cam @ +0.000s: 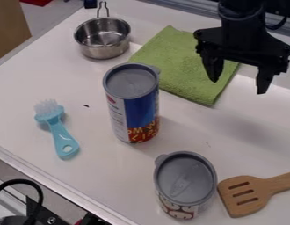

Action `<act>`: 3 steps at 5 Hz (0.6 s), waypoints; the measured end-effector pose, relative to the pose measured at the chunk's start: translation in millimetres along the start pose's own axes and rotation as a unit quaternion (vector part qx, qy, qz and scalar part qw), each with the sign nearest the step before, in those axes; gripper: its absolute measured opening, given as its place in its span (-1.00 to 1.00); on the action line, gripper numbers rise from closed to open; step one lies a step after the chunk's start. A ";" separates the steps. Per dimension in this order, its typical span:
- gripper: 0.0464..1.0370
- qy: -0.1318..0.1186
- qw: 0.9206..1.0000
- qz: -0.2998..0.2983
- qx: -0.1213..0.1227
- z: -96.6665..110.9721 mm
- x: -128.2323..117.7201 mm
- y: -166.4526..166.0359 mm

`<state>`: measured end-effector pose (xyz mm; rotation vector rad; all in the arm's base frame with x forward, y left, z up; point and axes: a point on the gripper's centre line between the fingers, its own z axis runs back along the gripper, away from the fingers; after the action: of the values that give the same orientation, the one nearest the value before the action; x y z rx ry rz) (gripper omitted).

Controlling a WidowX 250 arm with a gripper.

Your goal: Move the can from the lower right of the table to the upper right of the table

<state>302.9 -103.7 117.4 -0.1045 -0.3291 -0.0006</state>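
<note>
Short can (185, 178), w/ grey lid, stands upright at lower R of the bench (92, 176), nr the lower L edge; spatula (260, 188) lies just beside it, on its R. Tall can (132, 101) is upright nr bench centre, & brush (59, 134) lies to its L, nr the lower L edge. Green cloth (176, 66) is nr the top edge; pot (103, 37) stands nr the upper L corner. Pincer (237, 85) hangs over upper R part, its fingers spread wide.
</note>
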 end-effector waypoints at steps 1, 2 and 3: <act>0.92 0.019 1.000 0.001 0.005 -7.1 -8.0 2.1; 0.92 0.036 0.999 -0.013 0.002 -3.0 -21.5 1.0; 0.92 0.036 0.999 -0.031 -0.017 12.9 -37.9 1.2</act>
<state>262.9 -101.8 117.2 -0.1271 -0.2611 -0.0706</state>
